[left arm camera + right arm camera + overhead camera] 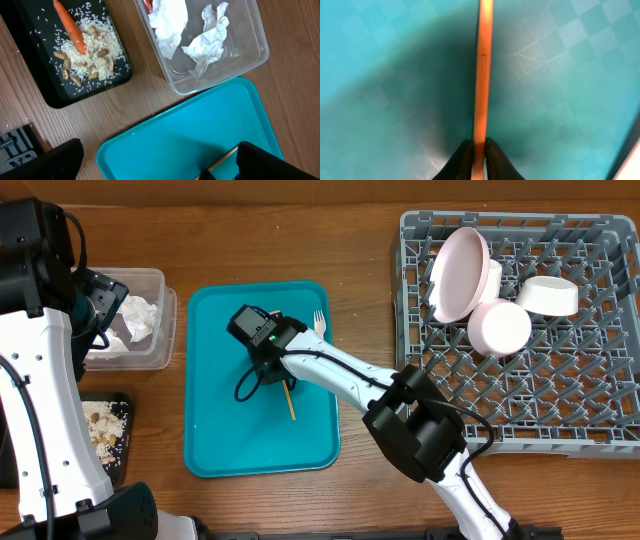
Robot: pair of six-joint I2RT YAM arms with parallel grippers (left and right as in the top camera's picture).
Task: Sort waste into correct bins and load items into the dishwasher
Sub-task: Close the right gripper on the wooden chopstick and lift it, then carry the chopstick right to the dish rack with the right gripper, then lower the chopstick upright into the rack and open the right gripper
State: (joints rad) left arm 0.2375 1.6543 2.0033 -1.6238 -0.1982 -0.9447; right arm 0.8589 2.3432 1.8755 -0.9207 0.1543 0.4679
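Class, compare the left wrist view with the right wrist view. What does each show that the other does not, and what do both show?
Only the left wrist view shows the black tray holding the carrot, rice and nuts. It also shows the tub with napkins inside, and the bare table.

Only the right wrist view shows the right gripper, closed on the stick, in close-up.

Both show the teal tray with the stick lying on it.
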